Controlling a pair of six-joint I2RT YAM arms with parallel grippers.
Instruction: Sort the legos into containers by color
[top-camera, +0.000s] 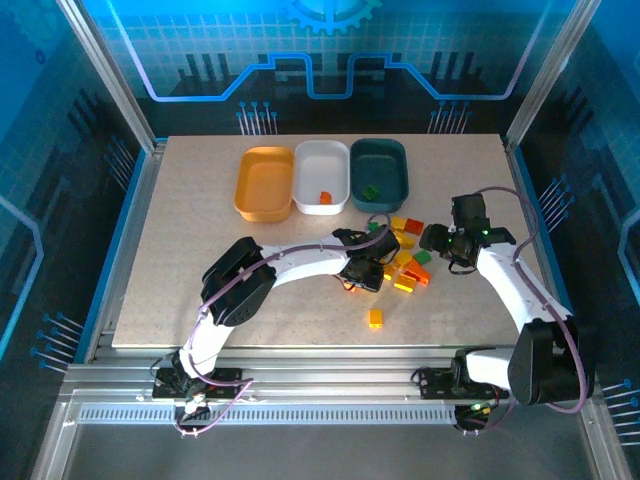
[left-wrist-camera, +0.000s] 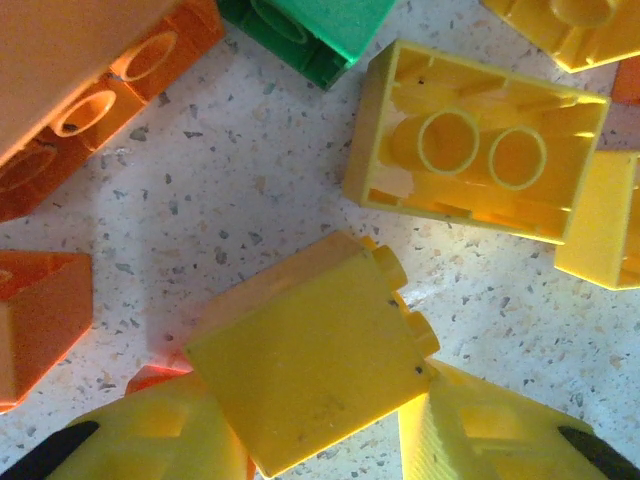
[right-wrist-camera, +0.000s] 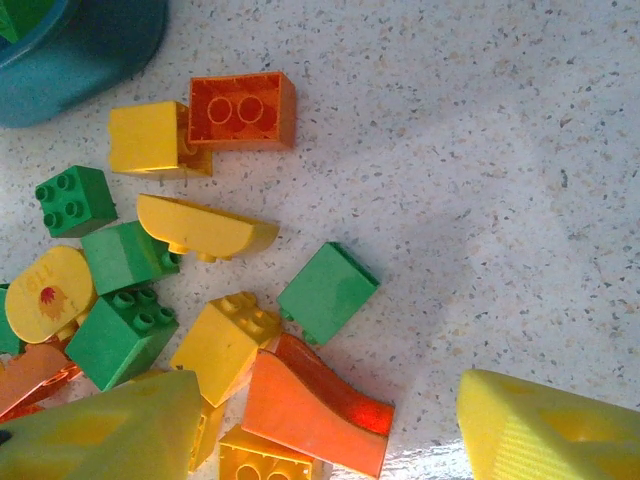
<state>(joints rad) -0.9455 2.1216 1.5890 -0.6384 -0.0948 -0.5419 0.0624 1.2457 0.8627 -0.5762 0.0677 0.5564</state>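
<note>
The left gripper (left-wrist-camera: 315, 412) stood narrowed onto a yellow brick (left-wrist-camera: 310, 360) at the left side of the lego pile (top-camera: 405, 258), low over the table (top-camera: 180, 200) and well apart from the trays. The brick sat skewed between the fingers, so you had to expect it to twist or slip free on lifting. An orange brick (left-wrist-camera: 40, 320) lay just beside one finger and could have been dragged along.

The orange-yellow tray (top-camera: 263, 160) was the farthest of the row, beyond the white tray (top-camera: 320, 162) and the teal tray (top-camera: 385, 160). A drop on the way would have missorted the piece.

The right gripper (right-wrist-camera: 330, 400) hung wide open over the same pile, holding nothing. You risked the two arms meeting there.

Markings: a rounded yellow piece (right-wrist-camera: 45, 295) carried a red print, not legible. No brand name could be read.
</note>
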